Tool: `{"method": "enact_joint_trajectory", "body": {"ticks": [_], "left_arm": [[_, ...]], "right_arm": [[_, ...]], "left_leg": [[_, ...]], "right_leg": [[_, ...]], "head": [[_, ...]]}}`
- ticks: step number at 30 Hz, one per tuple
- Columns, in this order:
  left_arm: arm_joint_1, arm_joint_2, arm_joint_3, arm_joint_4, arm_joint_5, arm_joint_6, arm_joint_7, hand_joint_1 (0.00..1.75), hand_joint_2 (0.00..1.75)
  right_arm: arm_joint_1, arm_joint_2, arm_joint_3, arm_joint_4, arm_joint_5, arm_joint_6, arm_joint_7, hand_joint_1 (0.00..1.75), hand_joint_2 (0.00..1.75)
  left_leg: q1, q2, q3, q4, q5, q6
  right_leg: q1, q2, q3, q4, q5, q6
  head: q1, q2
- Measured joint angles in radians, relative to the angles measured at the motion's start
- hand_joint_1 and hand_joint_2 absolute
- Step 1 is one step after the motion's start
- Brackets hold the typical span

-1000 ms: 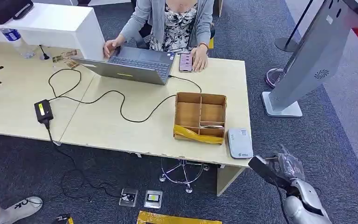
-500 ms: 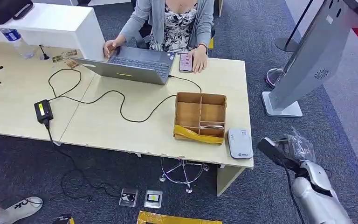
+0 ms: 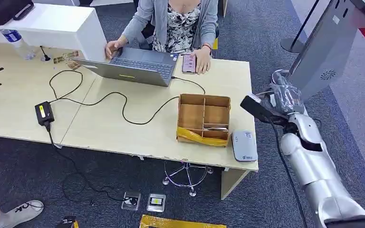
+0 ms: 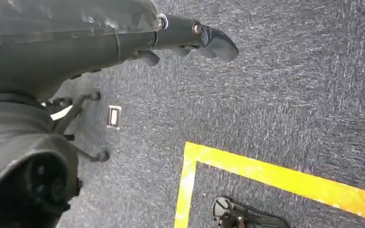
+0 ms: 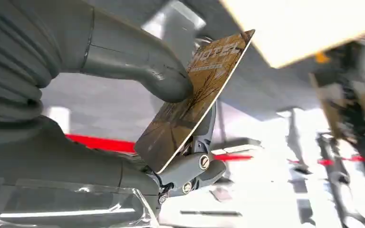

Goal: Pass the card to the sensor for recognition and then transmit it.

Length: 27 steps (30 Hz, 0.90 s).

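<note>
Counter [image 3: 123, 128], head view, left to right as I see it from the console: black power adapter [image 3: 44, 113] with its cable looping across to the grey laptop [image 3: 133, 67], where a person [image 3: 178, 23] sits at the far edge, one hand at the laptop's edge, the other by a phone [image 3: 189, 63].

Wooden divided box [image 3: 204, 118], yellow tape across its near side.

Sensor [image 3: 244, 145]: pale grey reader lying flat just beside the box, at the counter's near right corner.

Right hand [image 3: 278, 102]: raised off the counter's right edge, near the box and apart from the sensor, under a clear plastic wrap. From the head I cannot make out what it carries.

Right wrist view supplies that: thumb and fingers [image 5: 197, 166] pinch the card [image 5: 195, 97], a brown card printed "HOTEL", held tilted, clear of the counter.

Left hand [image 4: 190, 40]: left wrist view has it hanging over dark carpet [image 4: 290, 85] with a yellow floor line [image 4: 266, 173], fingers loosely extended, grasping nothing.
</note>
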Motion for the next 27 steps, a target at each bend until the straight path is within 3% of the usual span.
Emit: {"method": "enact_joint_trajectory", "body": {"ticks": [14,20,27], "left_arm": [[-0.001,0.000,-0.028,0.000,-0.015,0.001,0.000,0.00,0.00],[0.001,0.000,-0.042,0.000,-0.015,0.002,0.011,0.00,0.00],[0.002,0.001,-0.043,0.000,-0.015,0.002,-0.005,0.00,0.00]], "right_arm": [[-0.155,0.274,0.062,0.127,0.019,0.021,0.013,1.75,1.75],[-0.174,0.325,0.072,0.169,0.032,0.022,0.013,1.75,1.75],[-0.177,0.342,0.072,0.195,0.035,0.019,0.016,1.75,1.75]], "left_leg": [[0.000,-0.001,-0.001,0.000,0.001,-0.001],[0.000,-0.001,-0.001,0.000,0.001,-0.001],[0.000,-0.001,-0.001,0.000,0.001,-0.001]], "right_leg": [[0.000,-0.001,-0.001,0.000,0.000,0.000],[0.000,-0.001,-0.001,0.000,0.000,0.000],[0.000,-0.001,-0.001,0.000,0.000,0.000]], "head": [[0.000,0.000],[0.000,0.000],[0.000,0.000]]}}
